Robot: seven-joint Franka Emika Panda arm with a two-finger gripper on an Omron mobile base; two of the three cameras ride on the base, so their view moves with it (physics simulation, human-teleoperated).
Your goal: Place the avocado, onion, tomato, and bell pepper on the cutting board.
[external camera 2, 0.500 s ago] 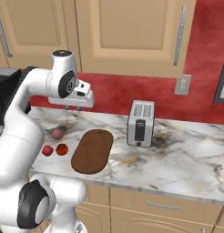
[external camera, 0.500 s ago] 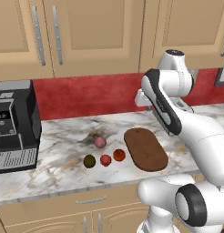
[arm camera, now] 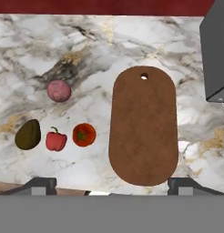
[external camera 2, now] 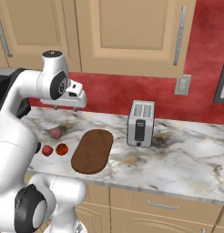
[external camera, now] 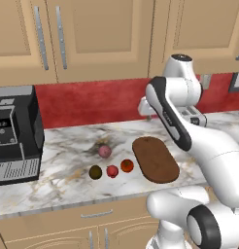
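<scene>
Marble bench (arm camera: 186, 45), carrying everything. Dark brown cutting board (arm camera: 143, 125) flat on it, bare. Beside the board, in a row: tomato (arm camera: 84, 134), bell pepper (arm camera: 55, 140), avocado (arm camera: 28, 135). Pinkish onion (arm camera: 58, 90) behind that row, apart. High above the bench, jaws (external camera 2: 66, 108) wide apart, holding nothing.

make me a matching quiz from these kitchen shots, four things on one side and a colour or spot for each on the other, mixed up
Things:
1. avocado
2. onion
3. tomato
4. cutting board

Descriptions:
A. flat brown oval with a small hole at one end
B. pinkish ball, lying apart from the row of three
C. darkest piece, at the row's end farthest from the board
D. orange-red ball, at the row's end nearest the board

Pairs: 1-C, 2-B, 3-D, 4-A
</scene>
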